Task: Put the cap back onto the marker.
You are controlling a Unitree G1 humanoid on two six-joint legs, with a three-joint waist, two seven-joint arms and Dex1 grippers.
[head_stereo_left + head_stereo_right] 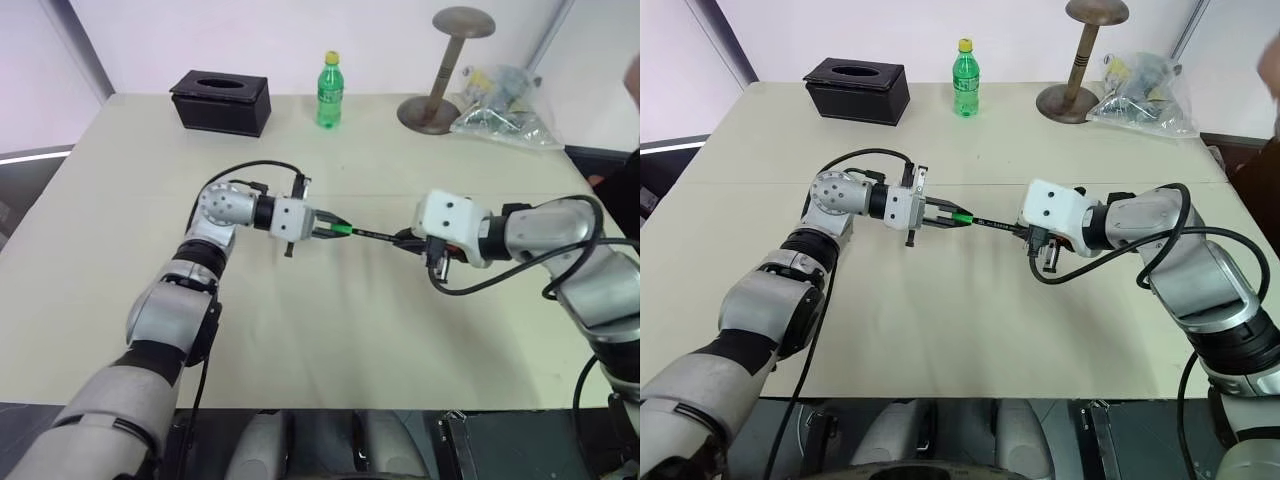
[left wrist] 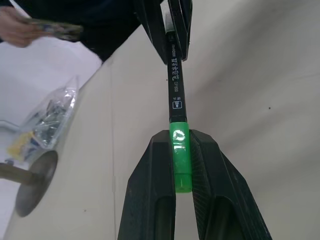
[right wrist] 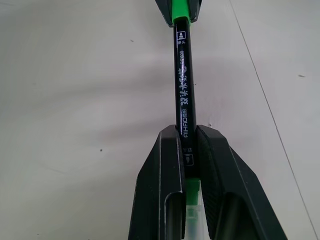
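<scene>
Marker spans the air above the table, right gripper pinching its barrel, left gripper clamped on the green cap at its tip. Light, stiff, likely slick plastic; hold mid-barrel.

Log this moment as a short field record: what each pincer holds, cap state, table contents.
left pincer: shut on the cap
right pincer: shut on the marker
cap state: seated on the marker's end, both held level above the table
far edge: black tissue box, green bottle, wooden stand, plastic bag
</scene>
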